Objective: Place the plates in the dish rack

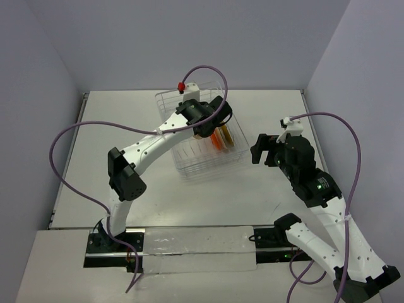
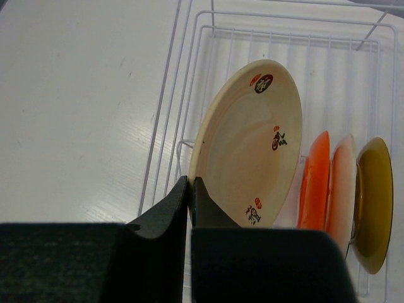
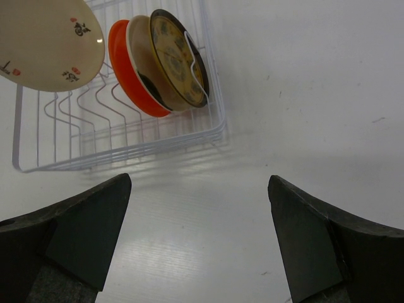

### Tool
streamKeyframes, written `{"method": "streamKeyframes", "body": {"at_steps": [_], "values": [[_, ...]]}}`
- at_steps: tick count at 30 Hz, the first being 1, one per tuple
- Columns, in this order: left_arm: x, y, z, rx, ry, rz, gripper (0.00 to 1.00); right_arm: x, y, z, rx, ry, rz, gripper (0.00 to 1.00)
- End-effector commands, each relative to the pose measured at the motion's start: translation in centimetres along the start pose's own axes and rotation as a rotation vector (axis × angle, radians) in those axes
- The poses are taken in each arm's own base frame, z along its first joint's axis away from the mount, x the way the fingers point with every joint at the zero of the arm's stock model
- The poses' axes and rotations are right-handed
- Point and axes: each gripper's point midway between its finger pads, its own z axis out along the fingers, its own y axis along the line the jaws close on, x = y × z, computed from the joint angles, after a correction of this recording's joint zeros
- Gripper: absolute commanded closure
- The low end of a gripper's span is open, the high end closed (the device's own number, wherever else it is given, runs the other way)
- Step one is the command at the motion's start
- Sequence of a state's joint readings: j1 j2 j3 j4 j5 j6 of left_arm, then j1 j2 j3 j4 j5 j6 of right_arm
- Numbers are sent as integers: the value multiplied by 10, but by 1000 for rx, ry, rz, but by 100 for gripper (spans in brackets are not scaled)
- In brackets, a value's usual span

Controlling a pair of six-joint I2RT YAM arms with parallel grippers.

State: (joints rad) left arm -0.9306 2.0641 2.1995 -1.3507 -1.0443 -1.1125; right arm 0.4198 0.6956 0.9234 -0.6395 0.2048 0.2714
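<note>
My left gripper (image 2: 190, 183) is shut on the rim of a cream plate (image 2: 252, 145) with small dark and red markings. It holds the plate on edge over the white wire dish rack (image 2: 208, 38). Whether the plate's lower edge touches the prongs is hidden. Three plates stand upright together in the rack: an orange-red one (image 2: 314, 183), a second cream one (image 2: 342, 189) and a mustard-yellow one (image 2: 374, 202). In the right wrist view these three plates (image 3: 158, 63) sit at the rack's right end. My right gripper (image 3: 199, 189) is open and holds nothing, over bare table short of the rack (image 3: 126, 151).
The rack (image 1: 189, 167) lies at the middle of the white table (image 1: 126, 126), with walls on three sides. A purple cable (image 1: 76, 132) loops off the left arm. The right arm (image 1: 297, 164) stands to the right of the rack.
</note>
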Motion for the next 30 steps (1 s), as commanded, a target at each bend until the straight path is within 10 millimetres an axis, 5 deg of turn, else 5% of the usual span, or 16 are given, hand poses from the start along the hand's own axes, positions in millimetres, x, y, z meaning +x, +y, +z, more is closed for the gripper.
{"method": "streamKeyframes", "body": {"at_steps": [1,23,26,30], "values": [[-8,-5,-3,0,-30,12,100,-8,0,1,-2,-39,5,4],[21,-38,7,36,17,91,100,-1,0,6,0,-20,12,4],[20,-47,6,66,18,97,97,-1,0,6,-2,-22,13,4],[22,-63,-2,114,7,120,81,0,0,7,1,-18,15,4]]}}
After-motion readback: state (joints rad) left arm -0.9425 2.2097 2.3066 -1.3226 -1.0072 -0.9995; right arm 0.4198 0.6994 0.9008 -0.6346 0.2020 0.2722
